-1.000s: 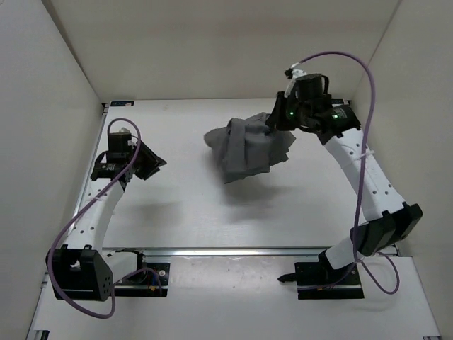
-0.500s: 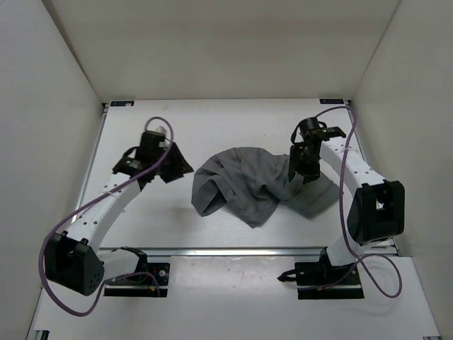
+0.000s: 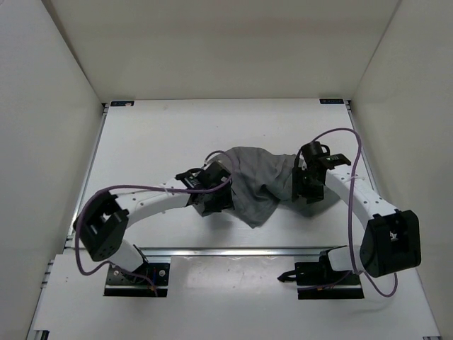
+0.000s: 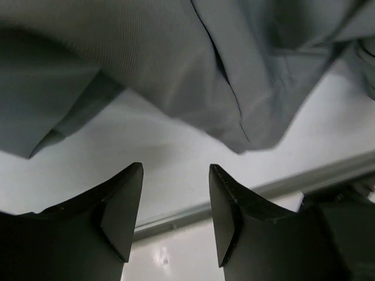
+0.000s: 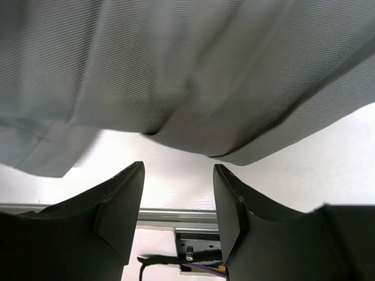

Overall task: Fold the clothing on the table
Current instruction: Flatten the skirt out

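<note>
— Where do we find the crumpled mid-grey soft fabric garment (image 3: 258, 180)?
— Bunched in a heap on the flat white matte tabletop (image 3: 156, 142), toward its near edge.
— And our grippers?
— We have the left gripper (image 4: 176, 205) at the heap's left side and the right gripper (image 5: 179, 205) at its right. Both have their fingers spread and empty, with the cloth just beyond the tips.

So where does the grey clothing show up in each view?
Top external: clothing lies crumpled at the picture's centre.
Left wrist: clothing fills the upper half.
Right wrist: clothing fills the upper half.
Shared landmark: the metal rail, which runs below the clothing in all three views.
</note>
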